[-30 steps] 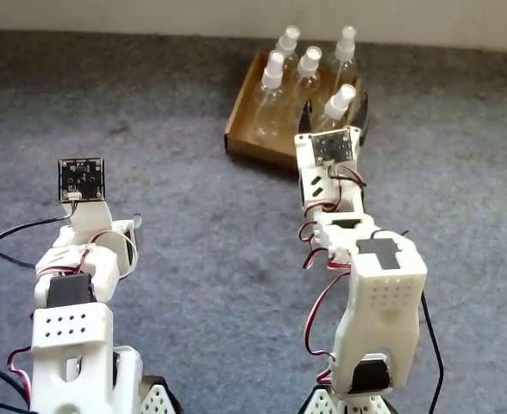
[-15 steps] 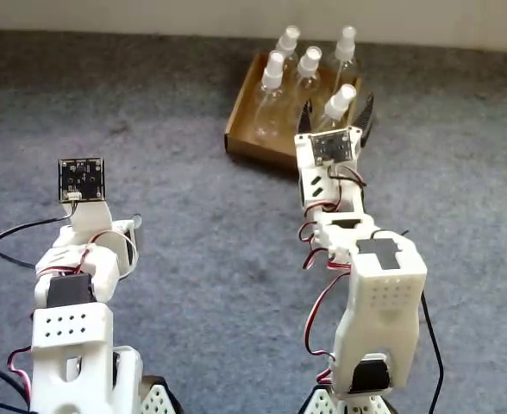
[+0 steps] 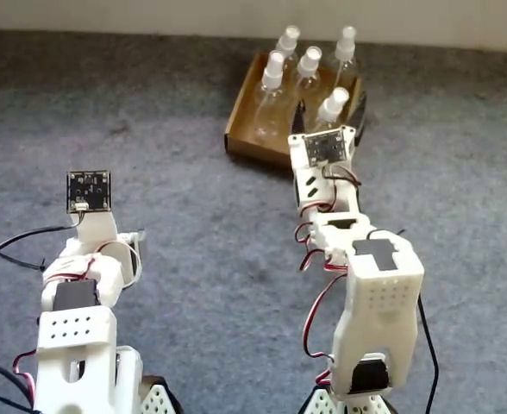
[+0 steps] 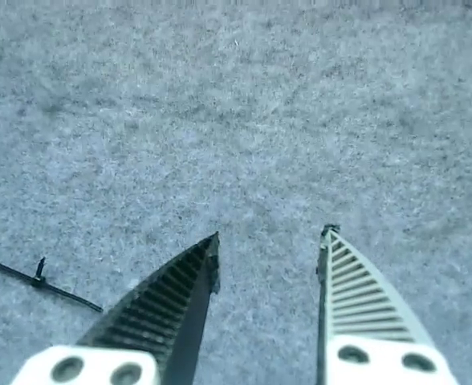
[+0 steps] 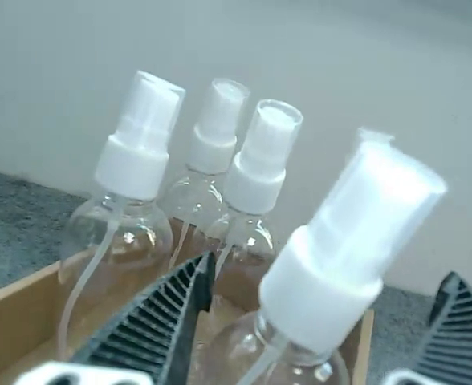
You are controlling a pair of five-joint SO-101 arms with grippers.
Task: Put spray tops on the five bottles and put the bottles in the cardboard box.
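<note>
Four bottles (image 3: 273, 95) are standing capped inside the cardboard box (image 3: 236, 129); the fifth, also capped, is leaning at its near corner. The right gripper (image 3: 329, 116) is straddling the nearest bottle (image 5: 356, 216), released. The left gripper (image 4: 271, 234) is hanging spread over the carpet. Probably setting the leaning bottle upright and withdrawing are remaining.

Four bottles (image 3: 309, 82) stand in the cardboard box (image 3: 240, 121) and a fifth leans at its near corner. The right gripper (image 3: 331, 105) straddles the nearest one. The left gripper (image 4: 268, 234) hangs well apart.

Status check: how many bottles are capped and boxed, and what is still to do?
Done: all five spray tops are on, and four bottles stand in the cardboard box. In hand: the right gripper sits open around the fifth bottle, which leans at the box's near corner, base hidden. The left gripper is open over the carpet. Left: check that bottle is seated and pull clear.
</note>
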